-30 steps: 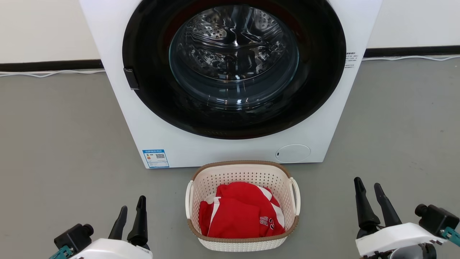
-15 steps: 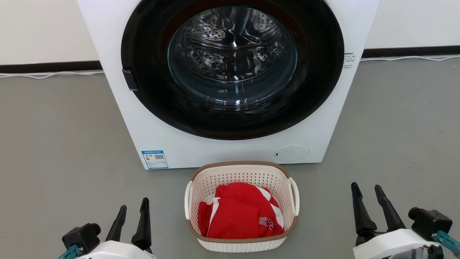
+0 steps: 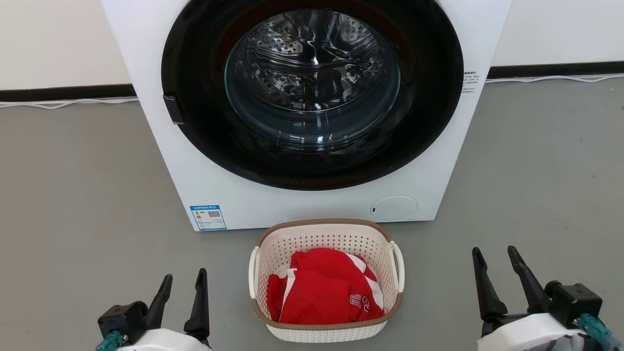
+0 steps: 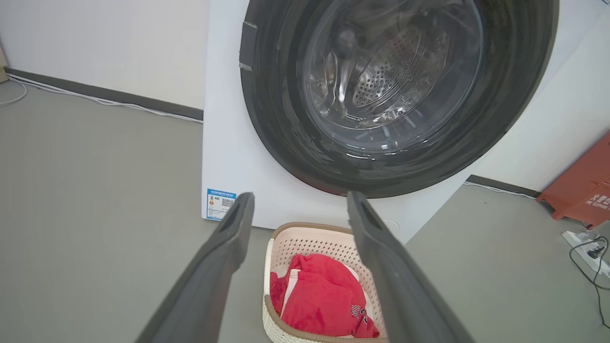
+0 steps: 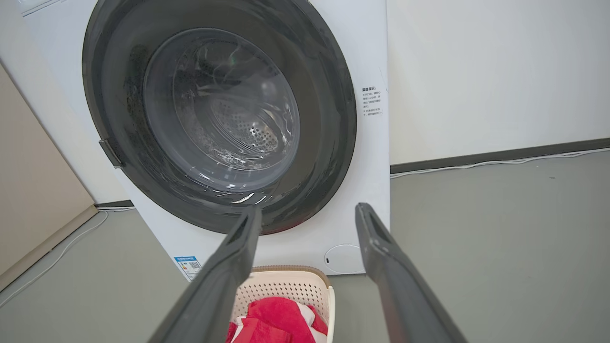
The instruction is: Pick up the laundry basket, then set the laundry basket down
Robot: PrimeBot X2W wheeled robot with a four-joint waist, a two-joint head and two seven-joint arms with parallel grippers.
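The laundry basket (image 3: 323, 236) stands on the grey floor just in front of the washing machine, cream-white and perforated with a brown rim and white loop handles on both sides. A red garment with white stripes (image 3: 324, 290) lies inside it. My left gripper (image 3: 184, 277) is open at the lower left, well clear of the basket's left handle. My right gripper (image 3: 493, 258) is open at the lower right, apart from the right handle. The basket (image 4: 305, 240) shows between the left fingers in the left wrist view, and the basket (image 5: 286, 283) sits low in the right wrist view.
A white front-loading washing machine (image 3: 204, 185) with a dark round door (image 3: 312, 92) stands right behind the basket. A white cable (image 3: 68, 102) runs along the wall base. A red object (image 4: 584, 190) and a power strip (image 4: 584, 245) lie on the floor to the right.
The left gripper has shifted right toward the basket and the right gripper has moved slightly left and down. The head view has shifted a little. Both stay open.
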